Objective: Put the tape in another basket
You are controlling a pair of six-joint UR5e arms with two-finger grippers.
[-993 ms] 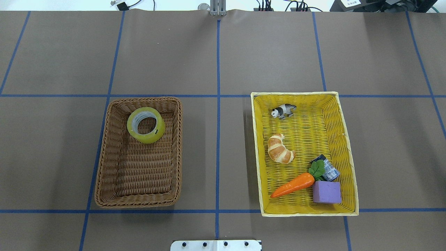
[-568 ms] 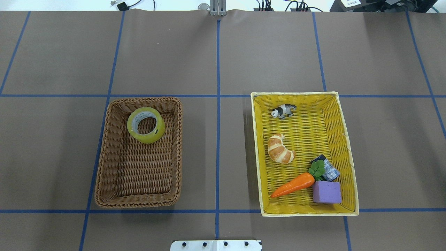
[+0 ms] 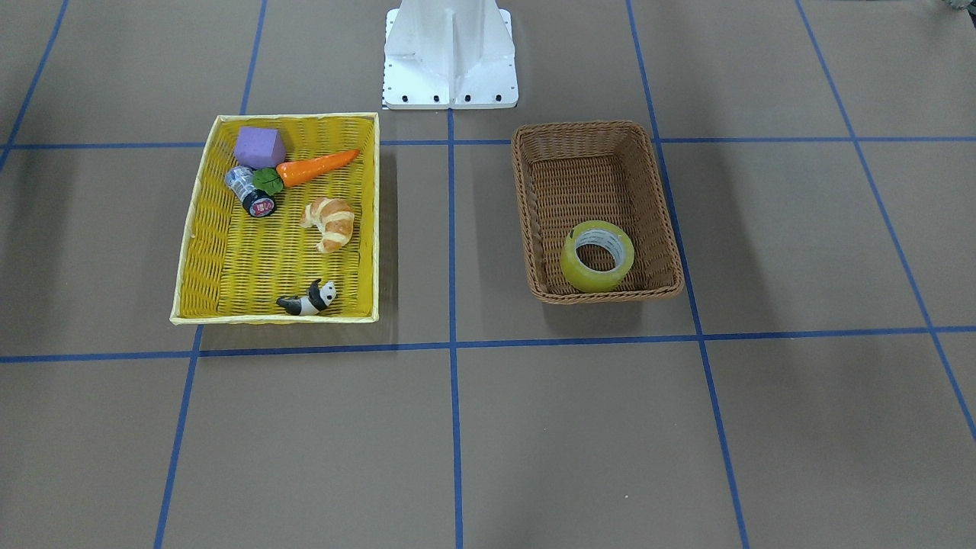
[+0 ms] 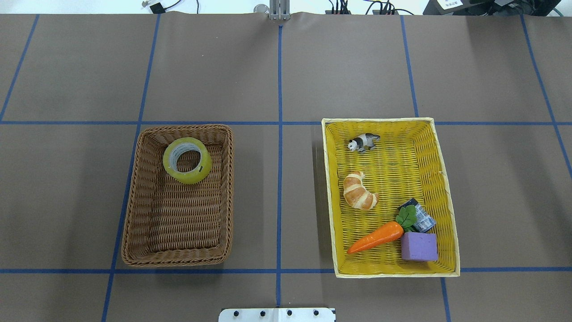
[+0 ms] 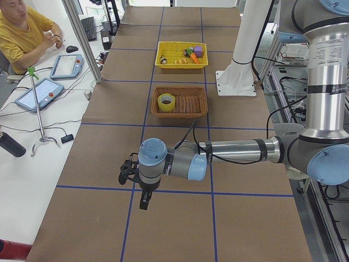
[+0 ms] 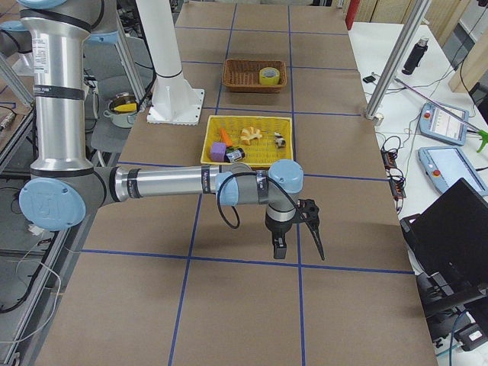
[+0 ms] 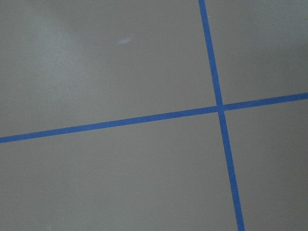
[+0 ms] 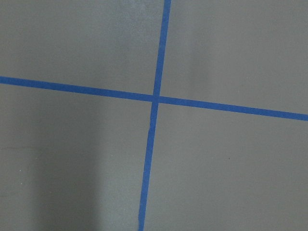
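The room light falls evenly from above, bright and diffuse, so the matte brown paper-covered table (image 4: 348, 67) shows no hard glare. Shadows are soft. A faint dark band lies along the long side of the shallow bright yellow woven basket (image 4: 328, 188) nearer the table's middle, and a dimmer one hugs the deep brown wicker basket (image 4: 134, 201). The glossy yellowish roll of packing tape (image 3: 581, 276) catches a mild sheen. The fixed views are sharp. The left wrist view is softer, with a pale smear of reflection. The right wrist view darkens at its lower left.
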